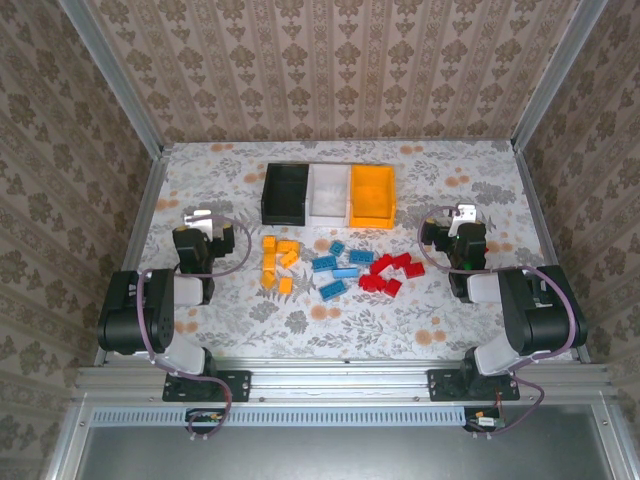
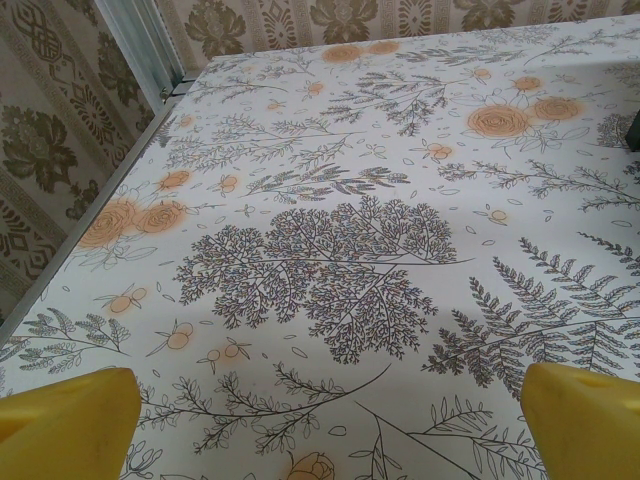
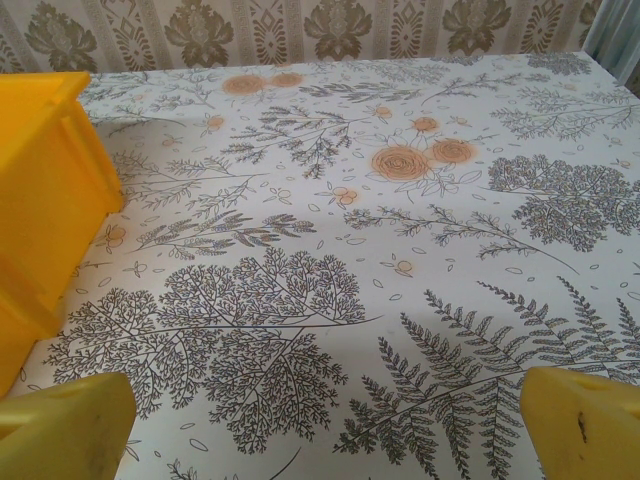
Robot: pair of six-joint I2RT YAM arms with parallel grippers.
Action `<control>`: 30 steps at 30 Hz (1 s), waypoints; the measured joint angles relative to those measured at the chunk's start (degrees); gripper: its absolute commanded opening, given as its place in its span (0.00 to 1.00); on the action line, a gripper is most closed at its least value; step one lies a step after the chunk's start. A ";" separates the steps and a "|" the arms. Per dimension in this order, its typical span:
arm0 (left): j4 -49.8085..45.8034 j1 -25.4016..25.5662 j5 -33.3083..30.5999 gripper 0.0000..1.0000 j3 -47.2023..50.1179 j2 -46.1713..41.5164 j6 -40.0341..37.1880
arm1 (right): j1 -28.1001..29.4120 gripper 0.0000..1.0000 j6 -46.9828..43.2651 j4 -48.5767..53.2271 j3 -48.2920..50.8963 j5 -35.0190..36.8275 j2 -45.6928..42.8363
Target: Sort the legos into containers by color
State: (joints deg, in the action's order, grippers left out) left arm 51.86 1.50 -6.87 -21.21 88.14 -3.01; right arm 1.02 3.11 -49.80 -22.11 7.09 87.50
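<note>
Red, blue, orange legos (image 1: 346, 272) near 3 containers (image 1: 328, 195); left claw (image 2: 327, 420), right claw (image 3: 325, 425) agape.

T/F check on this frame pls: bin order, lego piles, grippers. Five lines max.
1. The white bin sits between the black bin and the orange bin. True.
2. The red legos lie left of the blue legos. False: red is on the right, and the orange legos are on the left.
3. The left gripper and right gripper are both open and hold nothing. True.
4. Some legos are already in the white bin. False: it looks empty, and the legos lie on the table.
5. In the right wrist view the orange bin is at the left edge. True.
</note>
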 measured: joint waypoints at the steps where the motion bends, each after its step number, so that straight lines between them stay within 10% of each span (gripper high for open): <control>1: -0.07 -0.04 0.02 1.00 0.00 -0.02 0.02 | 0.00 1.00 0.00 0.39 -0.09 0.00 -0.04; 21: -22.80 0.02 -3.13 1.00 -7.06 -18.12 5.03 | -0.02 1.00 2.01 16.20 -3.69 1.66 -15.04; 30: -44.46 1.33 -2.43 1.00 -17.42 -29.14 15.52 | -1.46 1.00 13.75 45.38 -25.42 1.84 -19.28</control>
State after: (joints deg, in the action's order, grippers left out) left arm 7.40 2.83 -9.30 -38.63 59.00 12.51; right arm -0.45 16.86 -4.43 -47.53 8.93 68.23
